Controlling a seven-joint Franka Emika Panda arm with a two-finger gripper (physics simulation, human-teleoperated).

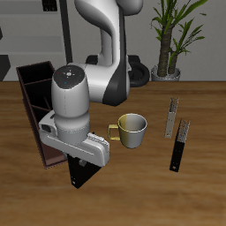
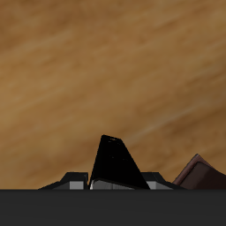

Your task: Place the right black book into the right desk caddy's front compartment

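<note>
Gripping the right black book [image 1: 82,173], fingers [image 2: 99,184] hang above the wooden table [image 1: 199,190]; potted plant [image 1: 174,35] behind.

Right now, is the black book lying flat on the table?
No, the right black book is held in the hand, hanging on edge above the table beside the right desk caddy.

We see the broad black book [image 1: 82,175] just beside the long maroon-brown desk caddy [image 1: 33,97], nearer the table's front edge. The yellow metal mug [image 1: 131,130] stands between that caddy and two slim books, the small grey book [image 1: 170,116] lying farther back than the slim black book [image 1: 180,146].
</note>
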